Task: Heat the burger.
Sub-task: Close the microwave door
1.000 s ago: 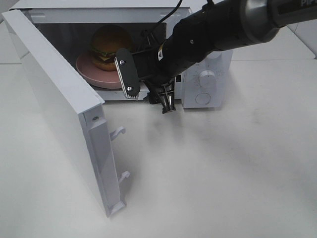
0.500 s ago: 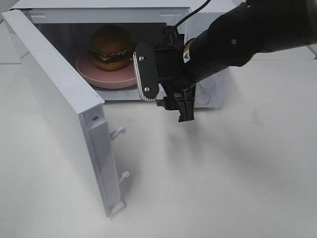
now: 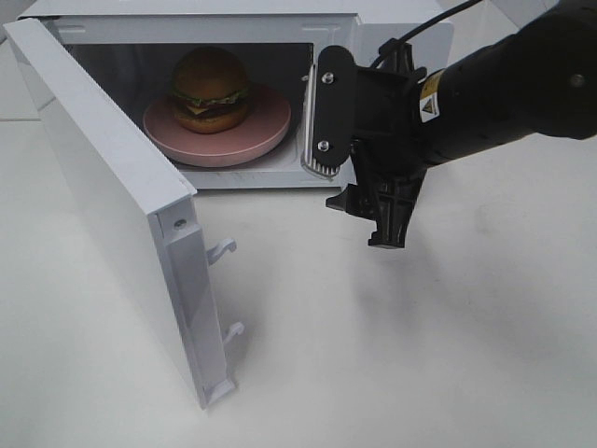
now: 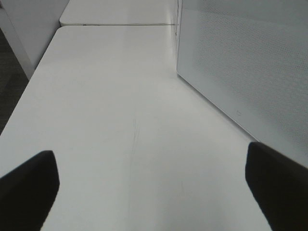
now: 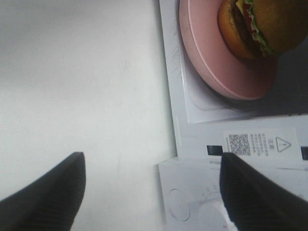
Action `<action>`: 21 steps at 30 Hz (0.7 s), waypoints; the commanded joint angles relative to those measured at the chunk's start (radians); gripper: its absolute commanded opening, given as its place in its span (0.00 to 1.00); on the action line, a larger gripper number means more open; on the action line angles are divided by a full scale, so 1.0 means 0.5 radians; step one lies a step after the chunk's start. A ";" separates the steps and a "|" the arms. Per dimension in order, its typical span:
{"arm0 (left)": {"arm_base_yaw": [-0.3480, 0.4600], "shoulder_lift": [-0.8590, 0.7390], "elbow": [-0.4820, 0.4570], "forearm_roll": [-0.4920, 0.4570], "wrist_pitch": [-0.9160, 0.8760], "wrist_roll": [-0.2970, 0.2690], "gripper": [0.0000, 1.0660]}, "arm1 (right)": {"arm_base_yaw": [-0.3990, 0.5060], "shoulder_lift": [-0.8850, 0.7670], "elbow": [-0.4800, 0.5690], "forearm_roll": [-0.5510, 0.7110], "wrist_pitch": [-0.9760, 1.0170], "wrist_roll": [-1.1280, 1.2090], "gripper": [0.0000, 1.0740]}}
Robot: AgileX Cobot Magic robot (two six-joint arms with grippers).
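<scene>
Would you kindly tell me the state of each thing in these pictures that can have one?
Microwave door: swung wide open.
Burger: upright on the plate, inside the microwave.
Plate: flat on the microwave floor.
Right gripper: open, empty, just outside the microwave opening.
Left gripper: open, empty, over the table.

High overview, wrist close-ups, shared microwave (image 3: 215,19)
</scene>
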 commanded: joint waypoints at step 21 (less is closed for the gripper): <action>-0.008 -0.044 0.006 -0.006 -0.018 -0.006 0.92 | 0.000 -0.720 0.186 0.014 0.910 1.362 0.71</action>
